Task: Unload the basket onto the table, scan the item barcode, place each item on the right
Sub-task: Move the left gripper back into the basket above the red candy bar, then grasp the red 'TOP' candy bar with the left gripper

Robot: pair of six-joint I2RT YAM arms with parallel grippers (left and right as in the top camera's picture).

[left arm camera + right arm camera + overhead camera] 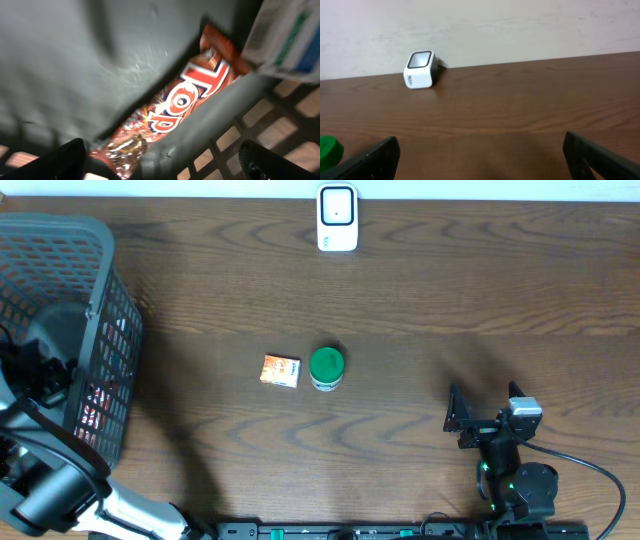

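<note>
Pickup stage, seemingly: hovered in basket (100, 310) at left, left gripper (165, 167) wide above red snack bar (185, 100); right gripper (480, 157) wide, idle. Called next for closing on bar, then far scanner (337, 217).

Easy to see
The shiny orange-red snack wrapper (197, 87) was sharp; no bar of the dark plastic basket (215, 121) hid its lower edge.

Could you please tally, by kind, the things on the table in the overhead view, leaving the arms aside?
Barcode scanner: 1
Orange box: 1
Green-lidded tub: 1
Mesh basket: 1
Total: 4
</note>
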